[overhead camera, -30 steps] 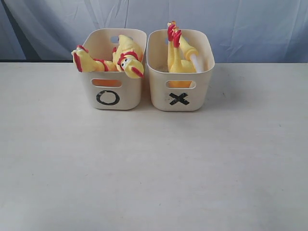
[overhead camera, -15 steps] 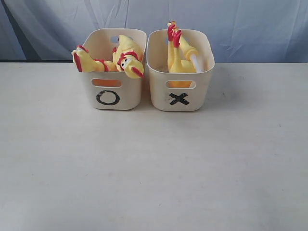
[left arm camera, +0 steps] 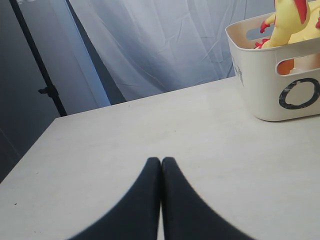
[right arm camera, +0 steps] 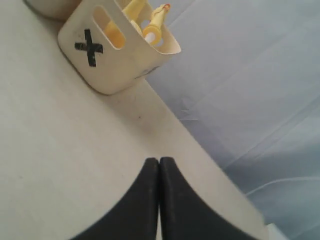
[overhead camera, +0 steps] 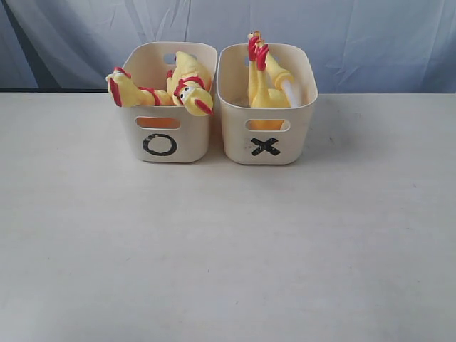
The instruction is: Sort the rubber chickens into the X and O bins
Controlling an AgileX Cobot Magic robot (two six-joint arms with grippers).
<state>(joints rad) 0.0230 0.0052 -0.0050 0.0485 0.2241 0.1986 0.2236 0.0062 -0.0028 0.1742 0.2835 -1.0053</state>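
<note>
**Both bins loaded, both grippers clenched empty**

The O bin (overhead camera: 165, 135) and the X bin (overhead camera: 265, 139) are standing side by side, walls touching or nearly so, at the far edge of the pale table (overhead camera: 228, 249), with their marks facing the exterior camera. The O bin is sitting on the left, the X bin on the right.

Two whole rubber chickens are lying in the O bin. One (overhead camera: 194, 98) is hanging its head over the front rim. The other (overhead camera: 125, 90) is poking out over the left rim.

In the X bin, a headless chicken body (overhead camera: 258, 84) is standing with its red feet pointing up above the rim. A yellow neck piece with a white tube (overhead camera: 291, 92) is leaning beside it.

The left gripper (left arm camera: 161, 161) is hovering over bare table, well apart from the O bin, with its jaws pressed together on nothing. The right gripper (right arm camera: 159, 161) is doing likewise, well apart from the X bin, with its jaws clenched and empty.

A wrinkled blue-grey cloth (overhead camera: 356, 35) is hanging behind the table.
</note>
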